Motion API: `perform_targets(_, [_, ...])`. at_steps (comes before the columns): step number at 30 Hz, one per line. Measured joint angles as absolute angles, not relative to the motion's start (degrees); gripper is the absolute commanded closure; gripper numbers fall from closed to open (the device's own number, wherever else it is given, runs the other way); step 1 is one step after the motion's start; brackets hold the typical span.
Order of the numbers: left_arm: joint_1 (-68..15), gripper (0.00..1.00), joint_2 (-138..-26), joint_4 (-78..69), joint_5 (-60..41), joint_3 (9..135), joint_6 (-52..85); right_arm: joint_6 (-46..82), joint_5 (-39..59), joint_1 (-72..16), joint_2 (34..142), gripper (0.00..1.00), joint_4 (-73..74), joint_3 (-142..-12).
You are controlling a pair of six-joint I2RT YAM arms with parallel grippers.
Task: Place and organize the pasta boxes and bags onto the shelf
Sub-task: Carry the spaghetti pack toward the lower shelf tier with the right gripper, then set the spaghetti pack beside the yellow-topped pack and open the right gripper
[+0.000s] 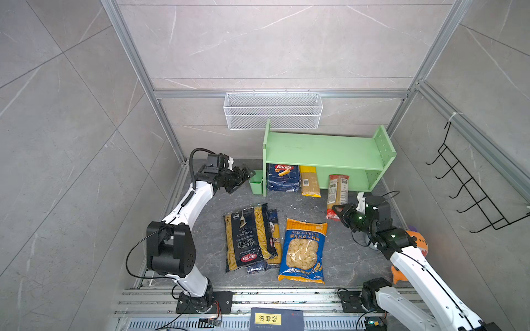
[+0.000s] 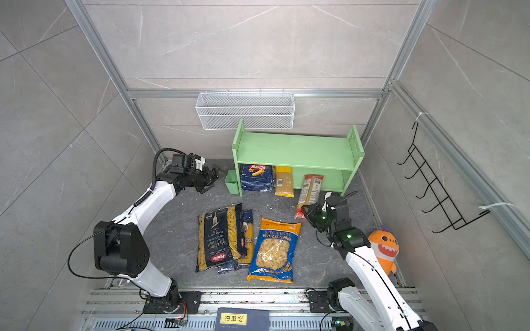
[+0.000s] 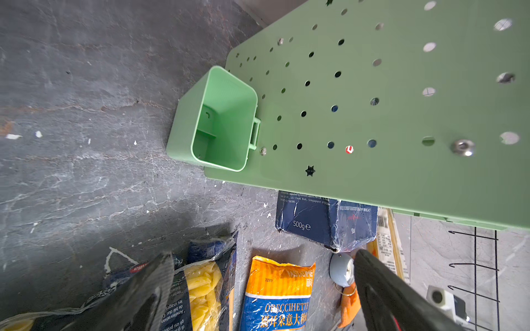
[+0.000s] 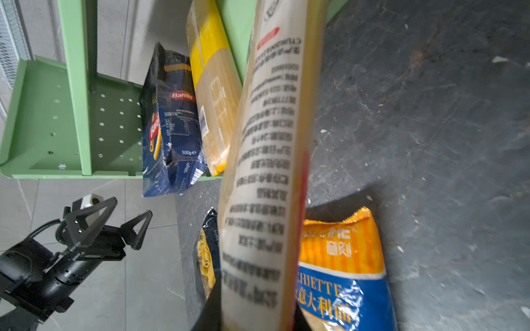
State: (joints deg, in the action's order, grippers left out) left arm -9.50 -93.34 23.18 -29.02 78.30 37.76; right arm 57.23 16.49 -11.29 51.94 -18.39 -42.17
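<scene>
Dark slate tabletop [image 1: 341,258], grey tiled walls all round. So the right gripper [image 1: 342,210] is clamped on the red end of the slim spaghetti pack [image 1: 338,190]. Its far end pokes into the lower tier of the green shelf [image 1: 324,152], right of the yellow pack [image 1: 311,182]. Long axis runs gripper-to-shelf, leaning a bit. Looks light and stiff lengthwise, but the film is slick and the strands brittle; an end grip probably lets it swing. Meanwhile the left gripper [image 1: 245,174] hangs wide open, holding nothing.
</scene>
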Motion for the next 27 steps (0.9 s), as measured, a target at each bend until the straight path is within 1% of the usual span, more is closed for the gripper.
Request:
perform_targets(7, [-8.56,0.0,-92.16,23.97,-28.84,78.3,37.36,56.51,24.8,-7.51,59.51,0.9,-11.66,-43.62])
perform_targets(14, [-8.36,0.0,-92.05,24.08,-28.6,77.76,37.39,55.61,31.24,-3.4,67.77,0.89,-0.69,-42.57])
perform_targets(18, [-8.36,0.0,-92.05,24.16,-28.49,77.54,37.41,55.0,34.26,-0.84,71.83,0.87,4.73,-41.56])
perform_targets(27, [-8.36,0.0,-91.26,24.14,-27.46,76.55,37.54,53.76,38.17,1.58,78.39,0.85,13.17,-40.69])
